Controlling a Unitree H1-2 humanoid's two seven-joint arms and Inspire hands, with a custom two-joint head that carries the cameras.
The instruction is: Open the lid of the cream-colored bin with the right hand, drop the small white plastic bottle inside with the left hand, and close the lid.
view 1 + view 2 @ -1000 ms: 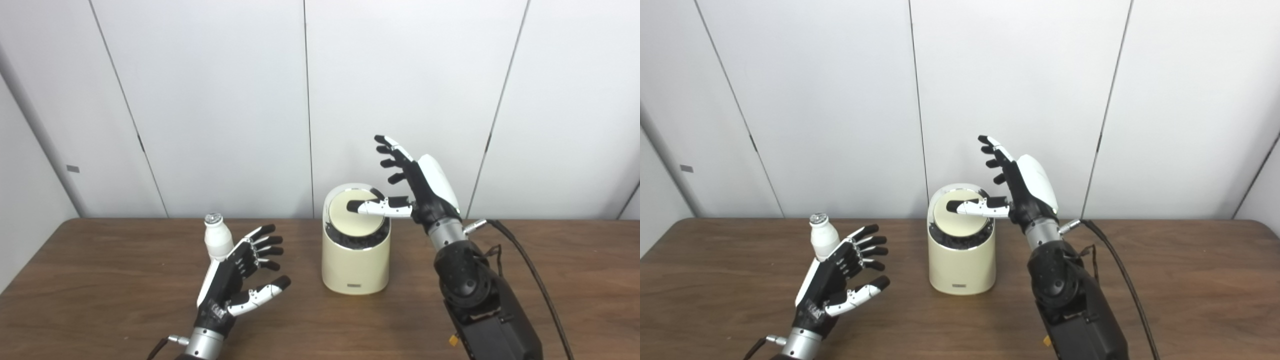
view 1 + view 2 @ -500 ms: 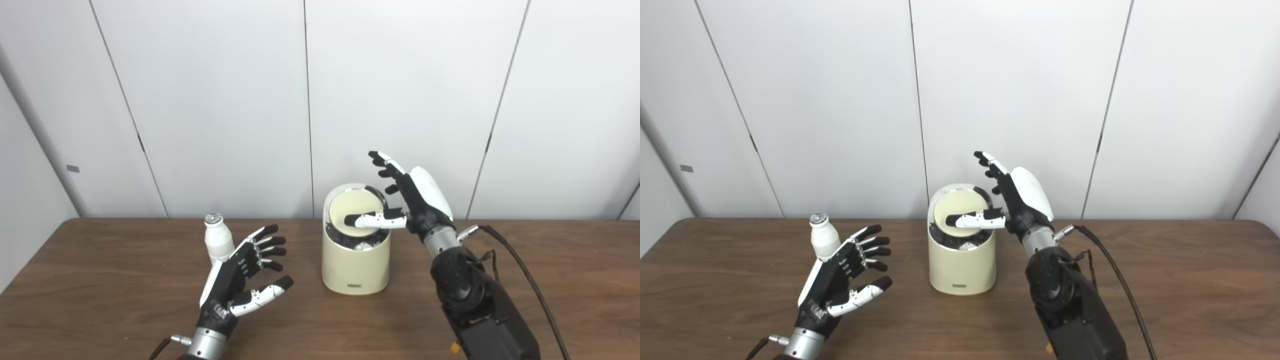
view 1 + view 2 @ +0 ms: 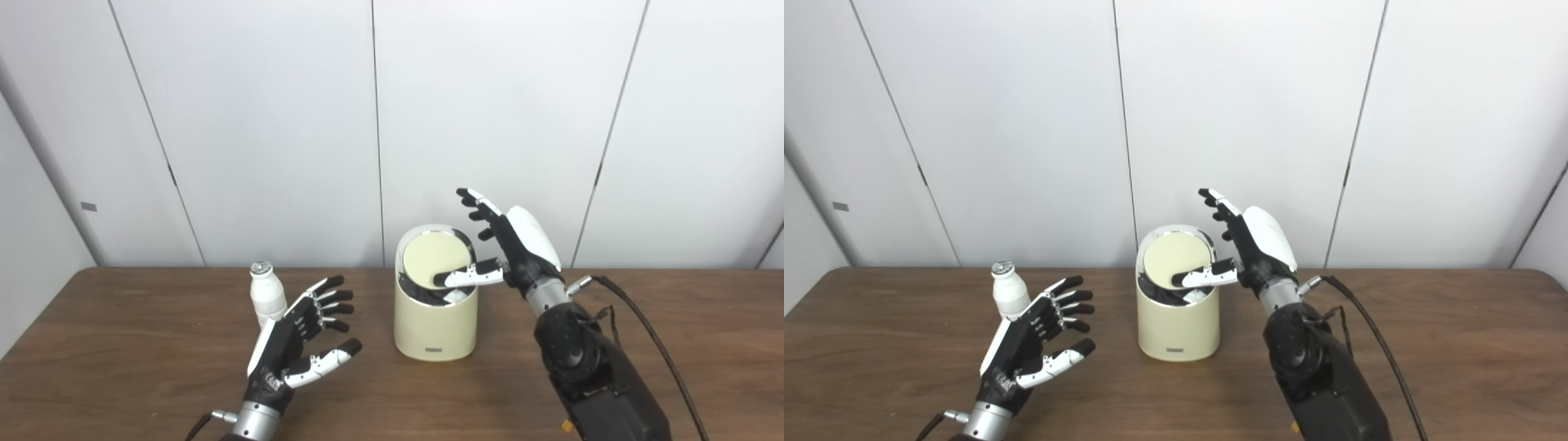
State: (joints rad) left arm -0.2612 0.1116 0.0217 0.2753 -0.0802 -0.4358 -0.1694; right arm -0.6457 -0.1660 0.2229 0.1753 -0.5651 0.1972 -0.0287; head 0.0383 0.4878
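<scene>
The cream-colored bin stands in the middle of the wooden table. Its round lid is shut, and the glossy dark rim shows at the front with the white thumb mirrored in it. My right hand is open at the bin's right rim, with its thumb over the front of the lid. The small white plastic bottle stands upright left of the bin. My left hand is open and empty just right of and in front of the bottle, apart from it.
The brown table runs to a white panelled wall at the back. A black cable trails from my right wrist across the table's right side.
My right hand has come down and its thumb has come to the lid's front edge; the lid is still shut. My left hand has barely moved.
</scene>
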